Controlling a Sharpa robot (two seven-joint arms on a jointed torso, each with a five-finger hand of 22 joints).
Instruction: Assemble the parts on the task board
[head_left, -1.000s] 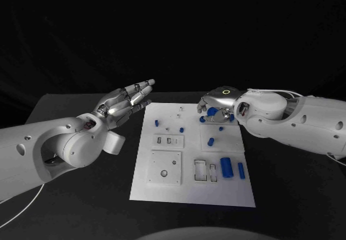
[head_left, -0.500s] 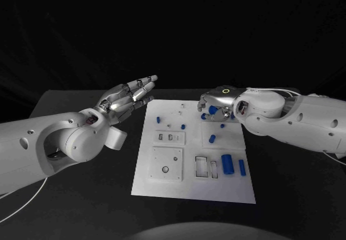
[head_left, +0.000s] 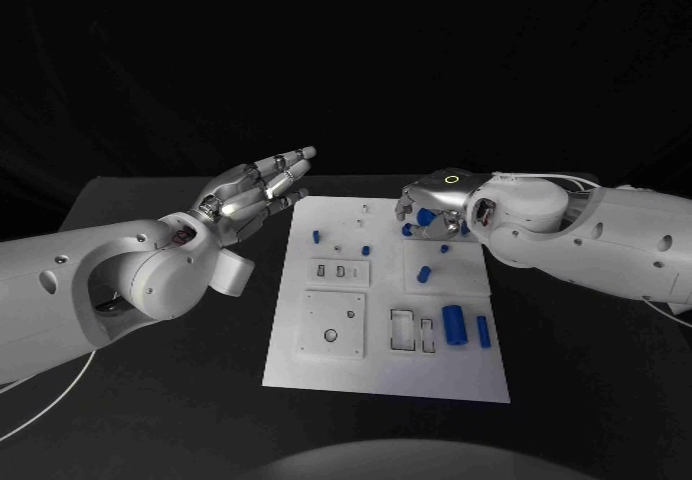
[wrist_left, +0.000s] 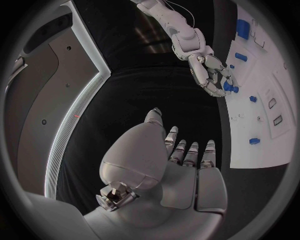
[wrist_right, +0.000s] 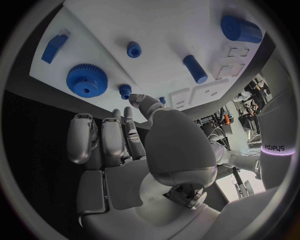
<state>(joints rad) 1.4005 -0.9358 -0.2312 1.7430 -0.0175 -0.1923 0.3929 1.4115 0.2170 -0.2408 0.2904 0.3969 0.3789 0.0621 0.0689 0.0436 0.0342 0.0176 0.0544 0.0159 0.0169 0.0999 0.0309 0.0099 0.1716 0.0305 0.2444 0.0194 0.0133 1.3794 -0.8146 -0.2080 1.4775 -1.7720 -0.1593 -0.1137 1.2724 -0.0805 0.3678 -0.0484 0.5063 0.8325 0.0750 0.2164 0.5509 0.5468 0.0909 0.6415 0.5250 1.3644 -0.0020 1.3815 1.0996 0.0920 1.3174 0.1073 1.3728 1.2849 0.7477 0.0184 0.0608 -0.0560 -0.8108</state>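
**A:** so what's different from a second ago? Nearest stuff first.

**B:** the near half of the task board (head_left: 433, 375) looks the same: big blue cylinder (head_left: 454, 327) and the slim blue bar (head_left: 483, 331) lie side by side toward the near right corner, just right of the slotted white insert (head_left: 411, 331). The small blue peg (head_left: 424, 274) mid-board hasn't budged either. The left hand (head_left: 260, 196) has lifted a bit higher and further out, off the board's left edge.

**A:** pose?

**B:** left hand is flat, fingers stretched out straight and close together, nothing in it, hovering above the table (head_left: 173, 400). The right hand (head_left: 433, 205) stays over the far right corner, palm down, fingers loosely curled. In the right wrist view it holds nothing; the blue gear (wrist_right: 87, 80) lies on the board just past the fingertips (wrist_right: 139, 101).

**A:** surface?

**B:** black table, white board in the middle, dark room behind.
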